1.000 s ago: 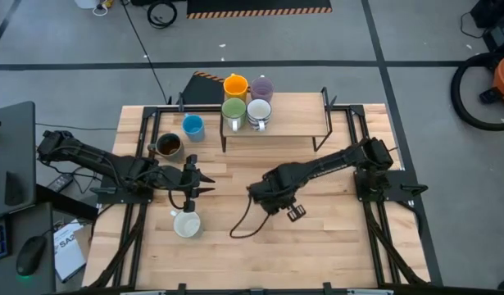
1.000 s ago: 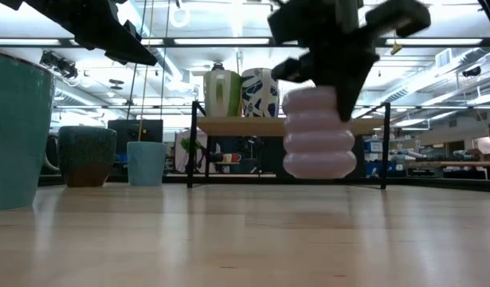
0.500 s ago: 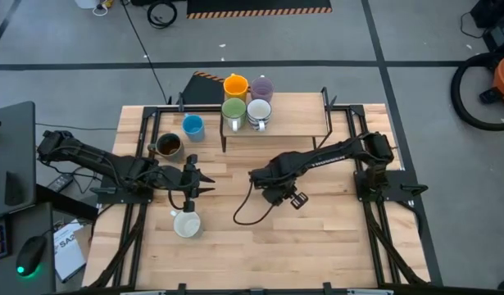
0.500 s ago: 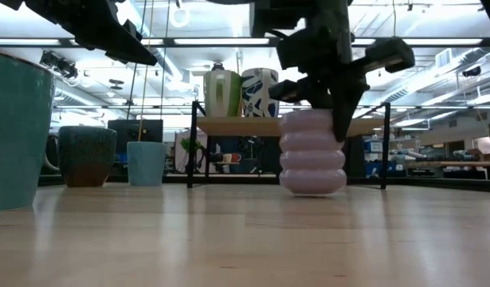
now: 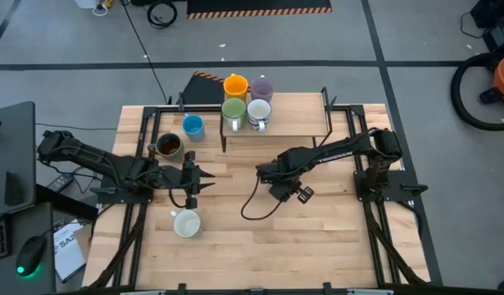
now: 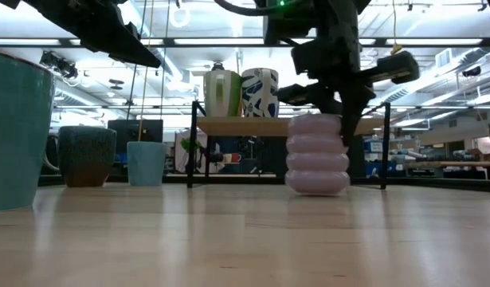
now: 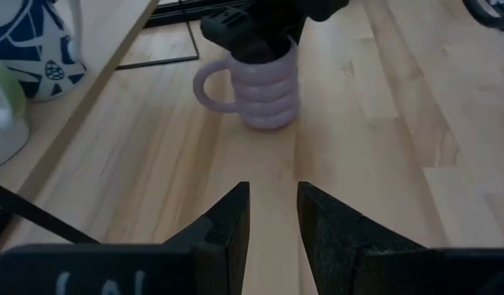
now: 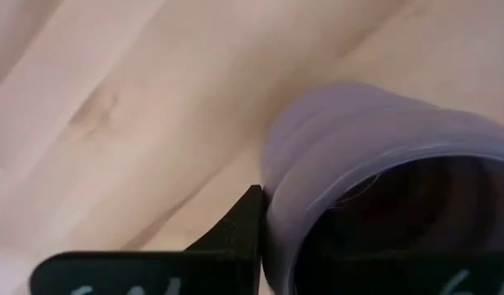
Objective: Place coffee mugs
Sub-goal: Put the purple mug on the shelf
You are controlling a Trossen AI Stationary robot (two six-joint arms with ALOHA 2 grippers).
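A pale purple ribbed mug [image 7: 264,94] stands upright on the wood table [image 5: 317,238] near its middle, in front of a raised shelf [image 5: 292,123]. My right gripper [image 6: 332,104] comes down on it from above, shut on its rim. My left gripper [image 7: 273,217] hangs open and empty above the table left of the middle [image 5: 194,176], pointing at the purple mug. Orange [image 5: 235,84], purple [image 5: 262,87], green [image 5: 233,109] and white [image 5: 258,112] mugs stand on the shelf. Blue [image 5: 192,126], dark [image 5: 167,146] and pale [image 5: 187,222] mugs stand on the table. My right gripper holds the purple mug by its rim wall [image 8: 276,197], one finger [image 8: 239,225] outside the wall and the other down inside the mug, hidden. The fingers point down from above. The mug is upright, its base at the tabletop [image 6: 317,190], its handle [image 7: 206,86] free at the side.
The shelf's dark legs [image 5: 224,141] [image 5: 319,139] stand just behind the purple mug. A black cable [image 5: 256,209] trails from my right arm over the table. Bare wood lies toward the near and right edges.
My right gripper has carried the purple mug toward the far edge and the shelf, rolling its wrist, and has come down. The mug, lifted clear a second ago, now has its base at the tabletop, still upright.
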